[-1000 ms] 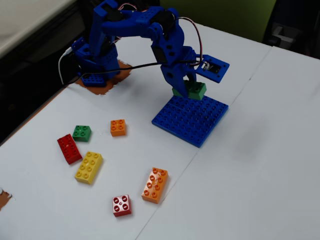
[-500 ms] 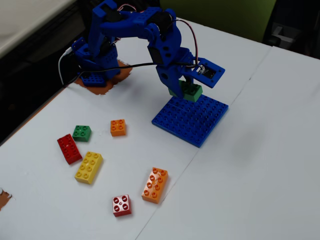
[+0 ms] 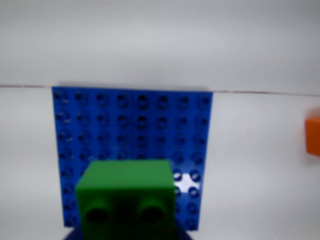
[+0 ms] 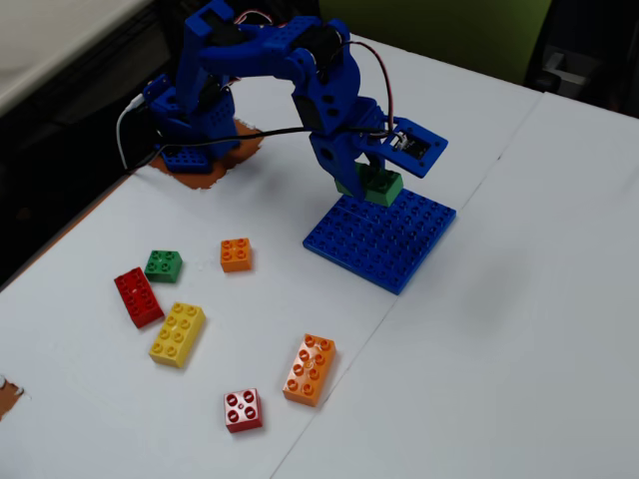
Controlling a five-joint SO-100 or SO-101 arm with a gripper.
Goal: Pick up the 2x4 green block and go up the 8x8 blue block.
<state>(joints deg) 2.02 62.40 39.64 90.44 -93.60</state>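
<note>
Pincer (image 4: 367,170) clenched on 2x4 green block (image 4: 373,185) | block above 8x8 blue block (image 4: 384,239) far edge

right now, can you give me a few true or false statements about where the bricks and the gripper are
1. The gripper holds the green rectangular plastic brick. True.
2. The green brick hangs over the near edge of the large flat blue plastic baseplate in the fixed view. False: it is by the plate's far edge, next to the arm.
3. The small green square brick sits beside the red rectangular brick on the table. True.
4. The yellow rectangular brick lies on the baseplate. False: it lies on the white table, left of the plate in the fixed view.
5. Loose bricks are stuck onto the baseplate's studs. False: in both views its studs are bare.
</note>
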